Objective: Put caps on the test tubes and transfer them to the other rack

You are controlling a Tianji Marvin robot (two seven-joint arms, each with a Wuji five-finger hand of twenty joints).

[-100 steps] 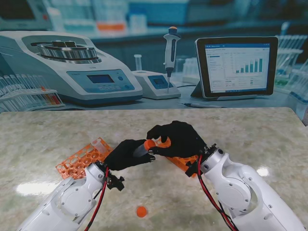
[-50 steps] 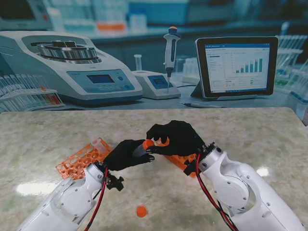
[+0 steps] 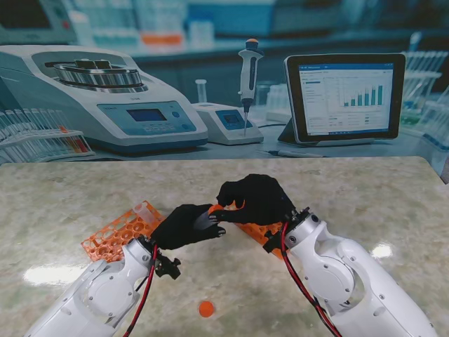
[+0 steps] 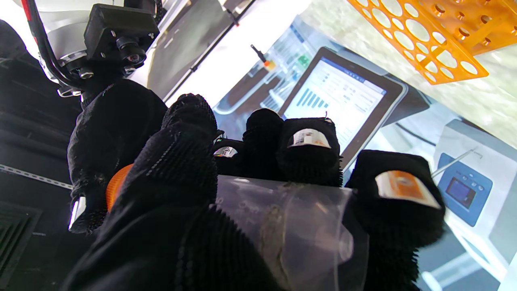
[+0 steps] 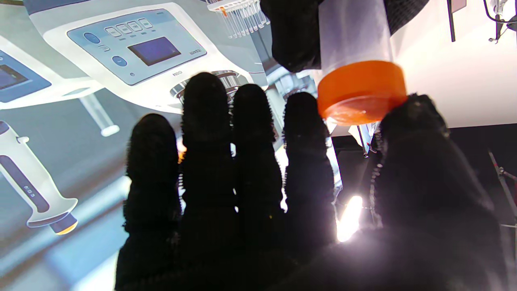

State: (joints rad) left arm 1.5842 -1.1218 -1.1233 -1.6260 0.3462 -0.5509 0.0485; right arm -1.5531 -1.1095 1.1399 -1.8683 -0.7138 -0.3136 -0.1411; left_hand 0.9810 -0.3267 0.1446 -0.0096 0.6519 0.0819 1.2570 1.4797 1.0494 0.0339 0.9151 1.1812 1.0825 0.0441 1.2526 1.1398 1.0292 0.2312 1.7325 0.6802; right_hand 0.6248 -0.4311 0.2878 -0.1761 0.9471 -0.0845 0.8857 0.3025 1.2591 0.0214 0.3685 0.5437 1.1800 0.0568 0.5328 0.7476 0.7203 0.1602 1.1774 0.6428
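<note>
Now | test tube (image 4: 282, 226) in left robot hand (image 3: 184, 226) | cap (image 5: 360, 92) touching right robot hand (image 3: 254, 200)

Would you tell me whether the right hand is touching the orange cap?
Touching: the right wrist view shows the right hand thumb pressed against the cap rim.

A pale marbled tabletop (image 3: 84, 186), shiny, with two bright spots of light on it. Behind it a big lab picture for a wall: a white centrifuge (image 3: 105, 98) on the left, a small white machine (image 3: 226, 123) beside it, an upright pipette (image 3: 248, 77) with an orange top, and a tablet screen (image 3: 345, 96) showing bar charts on the right. Racks of clear tubes (image 3: 38, 137) at the far left edge. Blurry blue shelves farther back.
</note>
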